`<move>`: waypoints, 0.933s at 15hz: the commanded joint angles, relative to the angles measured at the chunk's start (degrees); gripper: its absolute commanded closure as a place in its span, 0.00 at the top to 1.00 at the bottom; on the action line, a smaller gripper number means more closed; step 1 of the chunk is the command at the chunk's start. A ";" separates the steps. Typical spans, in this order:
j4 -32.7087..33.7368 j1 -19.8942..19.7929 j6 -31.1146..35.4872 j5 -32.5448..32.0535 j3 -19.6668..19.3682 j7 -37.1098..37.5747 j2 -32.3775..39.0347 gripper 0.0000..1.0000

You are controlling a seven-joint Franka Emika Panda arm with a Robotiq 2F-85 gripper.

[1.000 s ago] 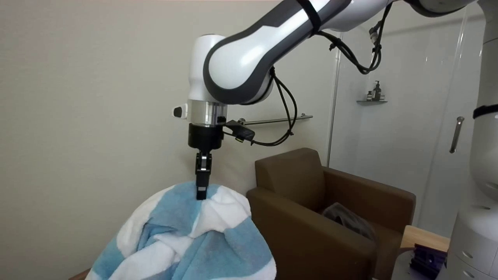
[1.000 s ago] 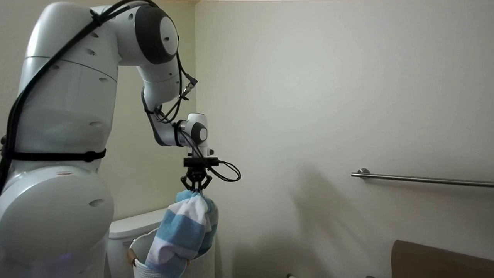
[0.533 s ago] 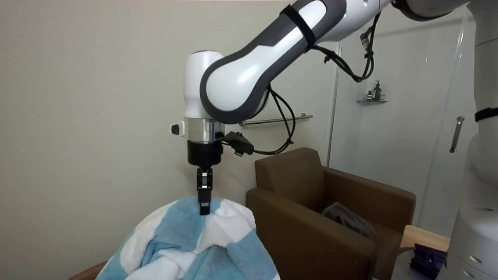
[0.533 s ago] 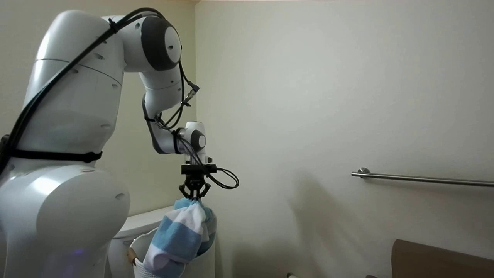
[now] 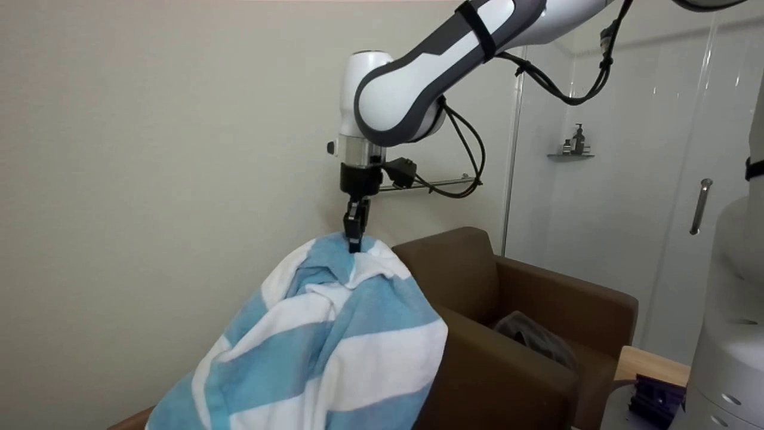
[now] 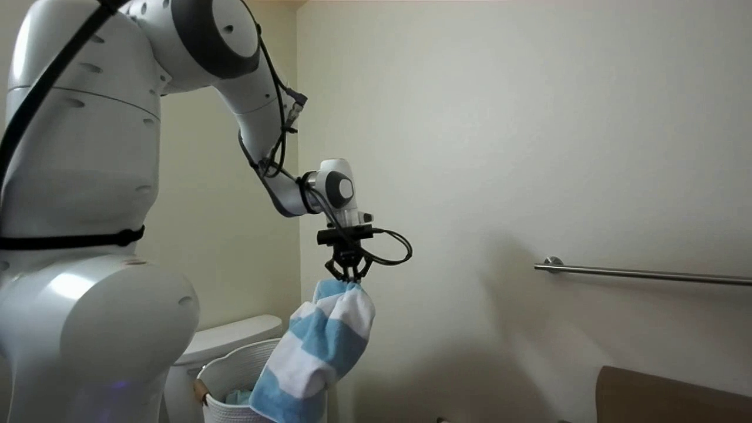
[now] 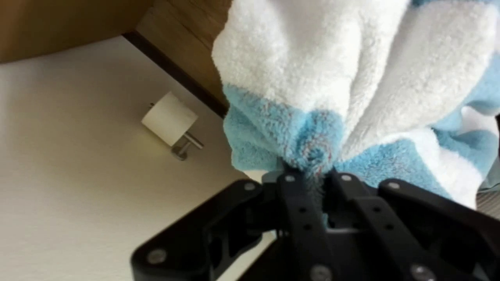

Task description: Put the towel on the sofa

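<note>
The blue-and-white striped towel hangs outside the near armrest of the brown armchair, and not over the seat yet! The gripper has its fingers nearly together, pinching, as the wrist view shows, one bunched fold of it and nothing more. Now the carry, and I'd want it high: the lower end runs out of frame in both exterior views, its drop can't be judged, so lift generously or it may snag on the armrest. Then across, unhurried, since a lone pinch probably lets the fabric sway, and stop over the middle of the armchair's seat, where a grey cloth lies. Lower until the towel piles up there, and only then part the fingers. As for the arm, elbow up high, forearm sloping down to the wrist, gripper pointing almost straight down beside the armchair, tipped just slightly
</note>
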 commanded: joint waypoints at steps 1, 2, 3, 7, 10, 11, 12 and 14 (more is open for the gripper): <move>-3.83 -2.68 -1.11 -2.84 -4.95 3.65 -9.03 0.09; -4.54 -3.65 -0.91 -3.52 -6.44 4.05 -10.46 0.09; -4.90 -4.69 -0.95 -4.51 -7.86 4.51 -11.81 0.09; -6.35 -10.53 -0.25 -9.72 -13.82 5.53 -16.05 0.09; -6.56 -15.52 -0.23 -12.45 -18.47 5.43 -18.72 0.09; -6.45 -17.18 -0.30 -12.70 -20.13 5.24 -19.56 0.09; -5.25 -14.72 -0.43 -10.57 -18.90 3.18 -15.77 0.09; -5.43 -15.92 -0.43 -10.73 -20.49 2.56 -16.10 0.14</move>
